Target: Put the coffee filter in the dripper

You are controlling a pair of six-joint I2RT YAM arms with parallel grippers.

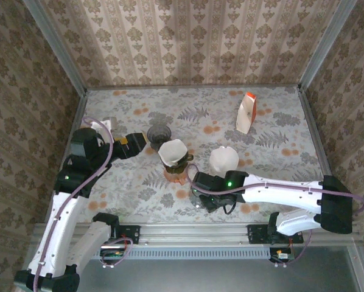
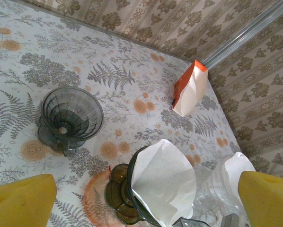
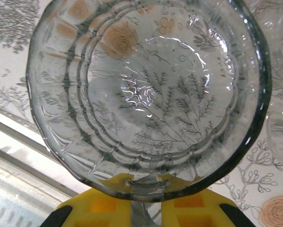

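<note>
A white coffee filter [image 2: 166, 178] sits opened inside a dark green glass dripper [image 2: 119, 193] that stands on an orange cup [image 2: 94, 201]. In the top view this filter [image 1: 171, 151] is mid-table. My left gripper [image 2: 144, 202] hangs open just to its left, with its yellow fingers [image 2: 21, 201] wide apart and holding nothing. An empty dark dripper [image 2: 71, 116] stands behind it. My right gripper [image 3: 146, 191] is shut on the handle of a clear glass cup [image 3: 146, 90], near the table's front edge [image 1: 201, 196].
A second white filter [image 1: 223, 159] sits in a clear glass dripper [image 2: 217, 187] to the right. An orange and white filter bag [image 1: 246, 112] stands at the back right. Patterned walls enclose the table on three sides, and a metal rail [image 1: 194, 231] runs along the front.
</note>
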